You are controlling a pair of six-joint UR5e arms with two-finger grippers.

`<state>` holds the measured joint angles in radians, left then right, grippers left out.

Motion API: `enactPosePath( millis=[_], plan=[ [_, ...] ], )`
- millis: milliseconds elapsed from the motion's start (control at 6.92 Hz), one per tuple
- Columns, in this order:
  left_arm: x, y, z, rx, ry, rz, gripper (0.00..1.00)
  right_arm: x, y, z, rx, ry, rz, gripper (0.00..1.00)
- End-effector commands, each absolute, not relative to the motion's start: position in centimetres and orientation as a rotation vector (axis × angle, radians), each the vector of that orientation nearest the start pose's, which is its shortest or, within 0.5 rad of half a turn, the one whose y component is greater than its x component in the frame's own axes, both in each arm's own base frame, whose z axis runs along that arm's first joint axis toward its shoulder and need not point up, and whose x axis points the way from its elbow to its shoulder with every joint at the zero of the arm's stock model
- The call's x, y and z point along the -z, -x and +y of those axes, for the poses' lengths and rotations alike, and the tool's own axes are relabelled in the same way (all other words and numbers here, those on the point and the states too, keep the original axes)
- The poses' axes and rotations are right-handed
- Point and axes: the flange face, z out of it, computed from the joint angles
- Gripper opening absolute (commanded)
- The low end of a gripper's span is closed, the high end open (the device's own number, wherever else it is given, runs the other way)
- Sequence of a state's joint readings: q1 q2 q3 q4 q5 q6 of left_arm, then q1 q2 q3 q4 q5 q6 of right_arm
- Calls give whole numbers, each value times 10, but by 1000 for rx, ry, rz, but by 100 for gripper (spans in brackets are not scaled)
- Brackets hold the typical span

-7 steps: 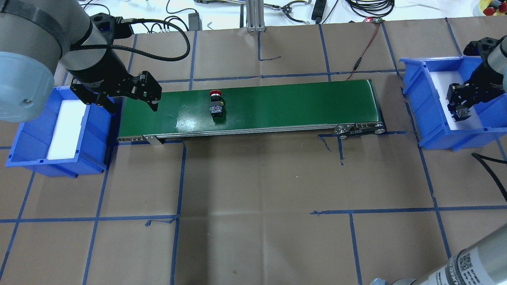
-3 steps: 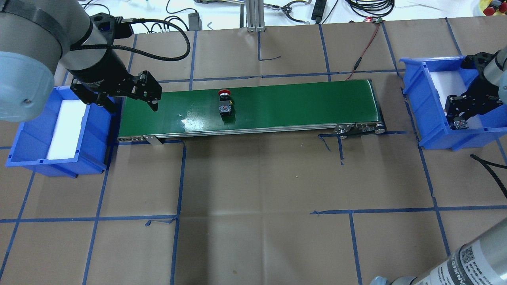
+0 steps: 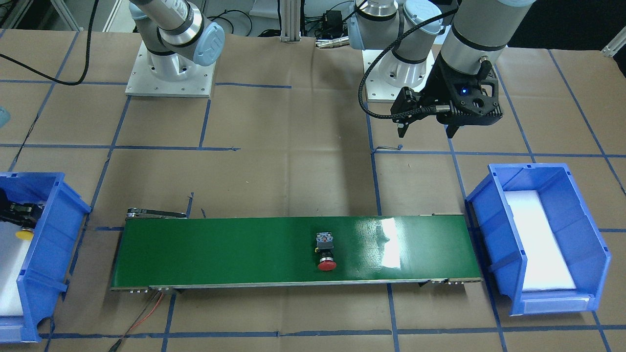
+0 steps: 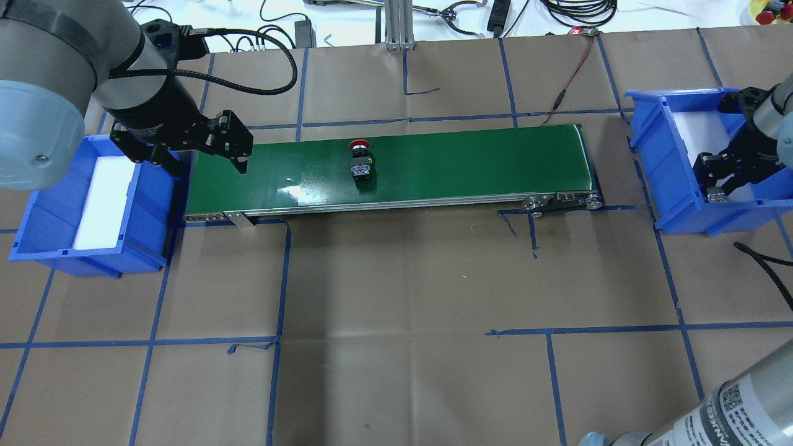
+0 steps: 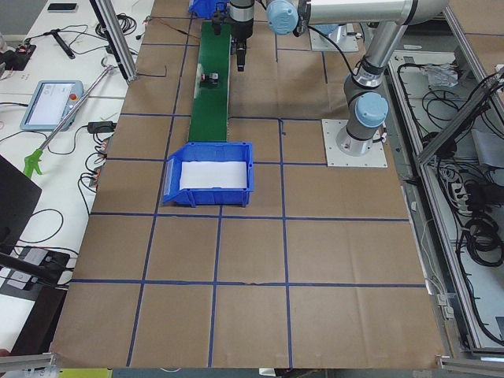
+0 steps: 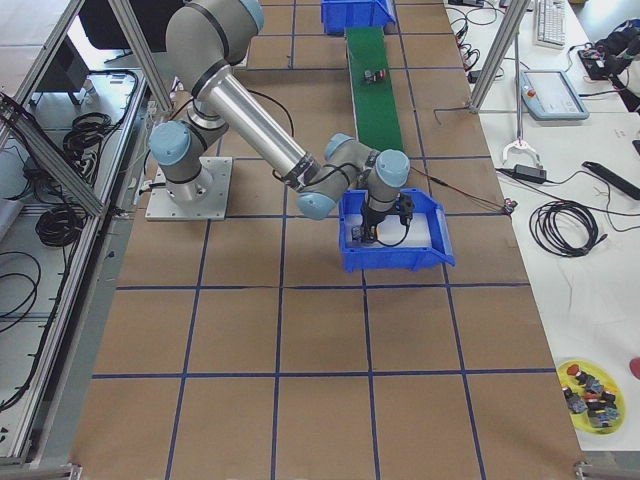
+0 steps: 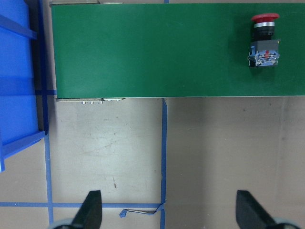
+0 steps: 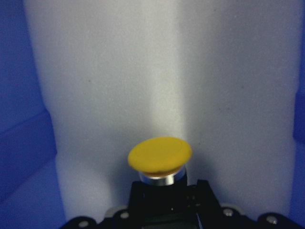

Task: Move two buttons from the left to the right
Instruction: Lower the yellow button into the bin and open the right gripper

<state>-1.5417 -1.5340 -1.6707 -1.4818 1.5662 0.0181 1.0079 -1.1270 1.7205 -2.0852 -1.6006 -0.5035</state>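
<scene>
The red button [image 4: 360,164] lies on its side on the green conveyor belt [image 4: 471,161], a little left of the middle; it also shows in the front view [image 3: 325,252] and the left wrist view [image 7: 264,40]. My left gripper [image 4: 198,162] is open and empty, hanging above the belt's left end. My right gripper [image 4: 718,183] is down inside the right blue bin [image 4: 657,158], opening to let go of the yellow button [image 8: 160,155], whose cap points at the white foam floor. The yellow cap also shows in the front view [image 3: 22,234].
The left blue bin [image 4: 37,217] with a white foam floor stands beside the belt's left end. A red-and-black wire [image 4: 573,68] runs to the belt's far right corner. Blue tape lines cross the brown paper table.
The red button has ridden the belt to the right. My right gripper has moved lower and nearer in the right bin with the yellow button. The left arm has not moved.
</scene>
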Motion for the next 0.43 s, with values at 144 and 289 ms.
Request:
enactPosePath(
  millis=[144, 289],
  plan=[
    [-466, 120, -482, 41, 19, 3145, 100, -243, 215, -587, -68, -86, 3146, 100],
    [-466, 120, -482, 41, 19, 3145, 100, -263, 217, -593, -28, -87, 3160, 100]
  ],
)
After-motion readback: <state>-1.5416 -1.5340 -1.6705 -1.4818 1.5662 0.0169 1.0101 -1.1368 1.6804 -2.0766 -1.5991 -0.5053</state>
